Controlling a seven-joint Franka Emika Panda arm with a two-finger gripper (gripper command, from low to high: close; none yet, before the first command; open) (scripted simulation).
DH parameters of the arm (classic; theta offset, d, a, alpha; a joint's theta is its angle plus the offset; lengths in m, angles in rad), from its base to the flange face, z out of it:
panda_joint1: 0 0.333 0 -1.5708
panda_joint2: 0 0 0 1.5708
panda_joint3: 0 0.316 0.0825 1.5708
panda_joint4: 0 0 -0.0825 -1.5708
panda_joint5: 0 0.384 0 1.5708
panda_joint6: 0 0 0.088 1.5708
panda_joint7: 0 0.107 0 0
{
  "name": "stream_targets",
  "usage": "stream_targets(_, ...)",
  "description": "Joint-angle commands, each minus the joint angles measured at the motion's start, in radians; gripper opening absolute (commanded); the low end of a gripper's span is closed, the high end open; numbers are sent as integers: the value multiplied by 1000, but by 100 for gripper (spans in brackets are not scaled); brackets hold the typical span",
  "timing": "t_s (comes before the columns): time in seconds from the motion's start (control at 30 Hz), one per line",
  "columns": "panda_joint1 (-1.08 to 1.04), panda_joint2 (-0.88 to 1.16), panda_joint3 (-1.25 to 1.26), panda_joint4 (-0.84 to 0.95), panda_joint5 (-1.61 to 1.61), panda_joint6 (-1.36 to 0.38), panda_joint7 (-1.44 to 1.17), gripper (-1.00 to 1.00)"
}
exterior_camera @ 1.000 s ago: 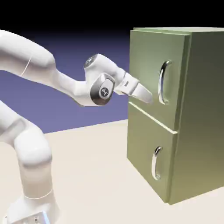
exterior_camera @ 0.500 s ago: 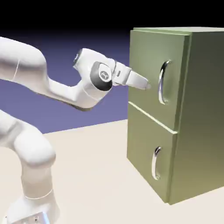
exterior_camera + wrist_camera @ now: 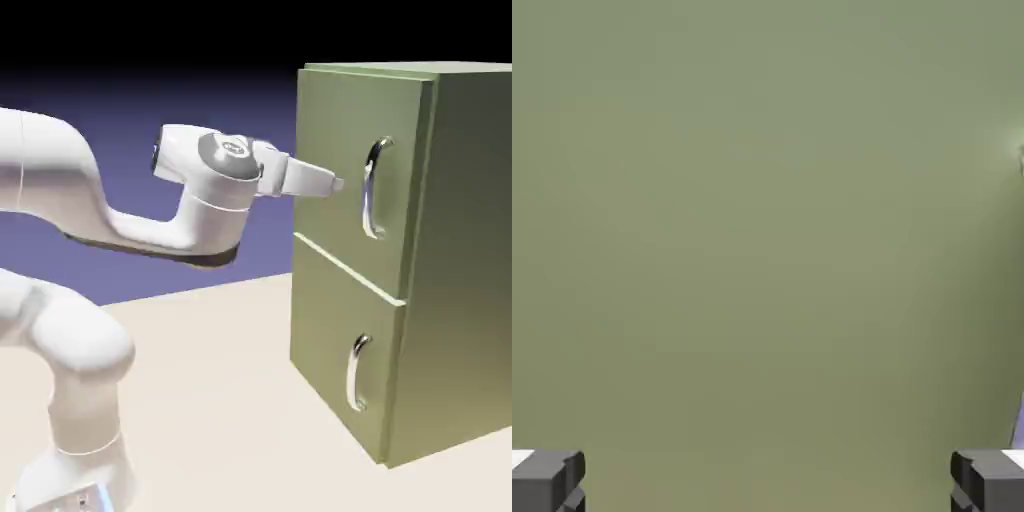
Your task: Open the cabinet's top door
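In the exterior view, the base of the white arm (image 3: 82, 345) is seen at the lower left, planted on the pale bench (image 3: 200, 380). The lower section is raised from it in rounded joints; above, a thick upper link is entered from the left edge and curved downward into a slimmer forearm, which is directed to the right, roughly level. At the wrist, the rounded housing is bent upward from the forearm's end, and a dark round cap (image 3: 228, 152) is turned up toward the camera; a small pale mark is borne on it, too small to be read. No other writing can be made out with certainty. From the wrist, the hand is extended to the right, tilted slightly downward, with the claw (image 3: 338, 185) pointed at the cabinet. In the hand view, the two grey fingertips (image 3: 550, 480) are seen set wide apart at the bottom corners, with green surface between them; the claw is recorded as open, with nothing gripped. Farther right in the exterior view, the top door (image 3: 335, 150) is found closed, above the lower door (image 3: 340, 330). Its curved silver handle (image 3: 369, 190) is located just beyond the claw. The tall olive-green cabinet (image 3: 470, 250) is stood upright at the right.
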Motion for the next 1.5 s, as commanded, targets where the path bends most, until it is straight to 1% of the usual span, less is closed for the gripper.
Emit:
stream_targets(0.0, 9, -8, -13, 4, -44, 0, 33, 0)
stream_targets(0.6, 180, -156, -254, 79, -826, -9, 623, 0)
stream_targets(0.77, 351, -77, -343, 179, -881, -79, 657, 0)
stream_targets(0.8, 359, -74, -347, 184, -882, -82, 658, 0)
stream_targets(0.83, 359, -74, -347, 184, -882, -82, 658, -100)
stream_targets(0.87, 359, -74, -347, 184, -882, -82, 658, -100)
stream_targets(1.13, 69, -114, -112, -10, -682, -183, 621, -100)
stream_targets(1.47, -265, -266, 232, -227, -286, -263, 491, -100)
